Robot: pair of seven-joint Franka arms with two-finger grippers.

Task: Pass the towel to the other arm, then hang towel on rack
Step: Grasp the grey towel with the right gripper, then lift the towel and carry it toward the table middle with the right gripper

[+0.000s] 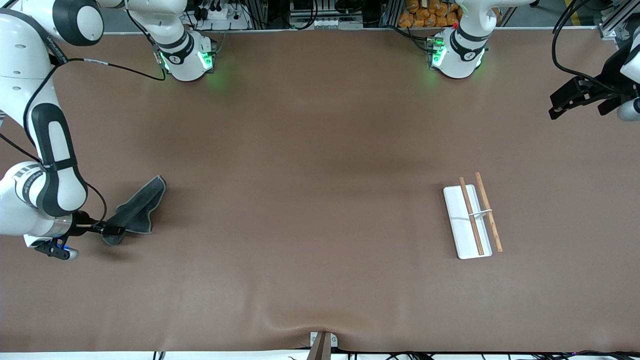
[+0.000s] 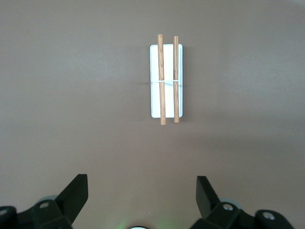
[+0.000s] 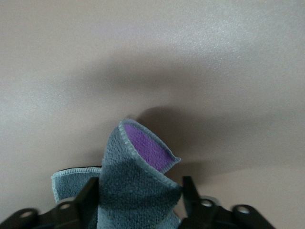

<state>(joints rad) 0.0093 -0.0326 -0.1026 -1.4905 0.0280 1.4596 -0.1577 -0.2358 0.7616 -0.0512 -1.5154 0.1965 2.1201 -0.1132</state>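
Note:
The towel (image 1: 140,205), dark grey with a lighter stitched edge, lies on the table at the right arm's end. One corner of it sits in my right gripper (image 1: 114,230). In the right wrist view the towel (image 3: 136,174) is bunched into a raised fold that fills the gap of the right gripper (image 3: 140,188), and a purple inner face shows. Both fingers are closing on the fold, but the gripper is not yet shut on the towel. The rack (image 1: 472,217), a white base with two brown rods, stands toward the left arm's end. My left gripper (image 1: 554,106) waits open, high above the rack (image 2: 167,81).
The brown table mat (image 1: 310,200) stretches between the towel and the rack. Both arm bases (image 1: 187,57) stand along the table's edge farthest from the front camera. A small bracket (image 1: 322,342) sits at the mat's edge nearest that camera.

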